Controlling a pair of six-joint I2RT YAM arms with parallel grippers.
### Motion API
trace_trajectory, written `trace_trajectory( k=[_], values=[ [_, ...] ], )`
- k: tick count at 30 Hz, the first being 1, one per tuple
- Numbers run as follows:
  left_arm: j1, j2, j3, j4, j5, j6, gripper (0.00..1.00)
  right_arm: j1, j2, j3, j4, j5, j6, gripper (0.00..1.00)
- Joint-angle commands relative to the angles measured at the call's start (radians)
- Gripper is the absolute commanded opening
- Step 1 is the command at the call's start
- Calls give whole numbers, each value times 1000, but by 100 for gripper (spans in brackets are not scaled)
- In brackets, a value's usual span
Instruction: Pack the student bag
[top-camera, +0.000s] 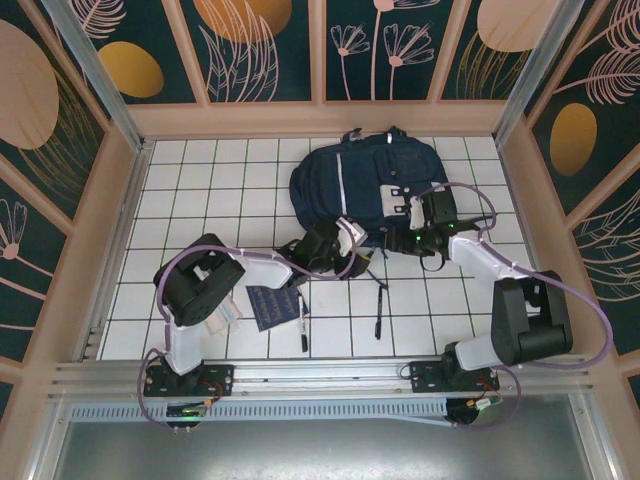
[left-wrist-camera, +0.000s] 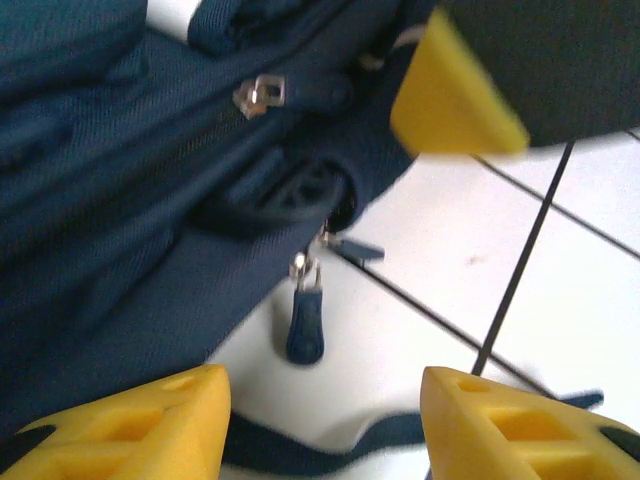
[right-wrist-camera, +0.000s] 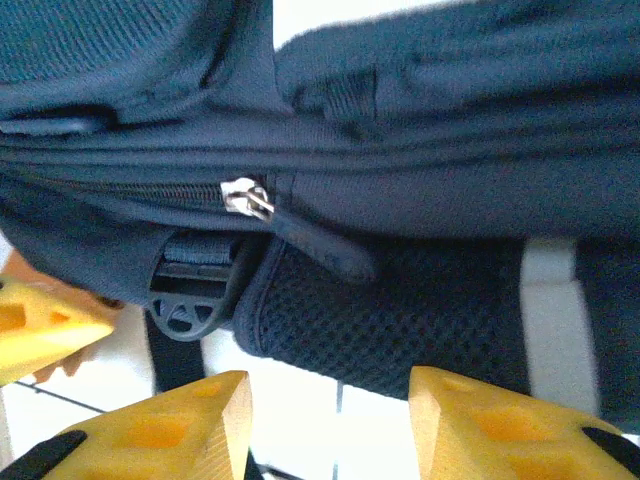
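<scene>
Navy backpack laid on tiled bench; left claw and right claw shown apart at its near edge.

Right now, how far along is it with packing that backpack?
Barely begun. Done: nothing looks packed; the dark notebook and two pens lie on the tiles outside the student bag. In hand: the left gripper and right gripper hover open at its near edge, by a zipper that looks closed. Left: unzip it, load the items, close it.
</scene>
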Motion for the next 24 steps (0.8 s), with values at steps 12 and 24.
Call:
trace_trajectory(
  k=[12,24],
  values=[
    [-4,-285,-216,65,-42,15,52,56,-40,-23,181,-13,-1221,52],
    [-4,-292,-203,95,-21,68,68,-32,14,-21,54,-142,-1453,58]
  ],
)
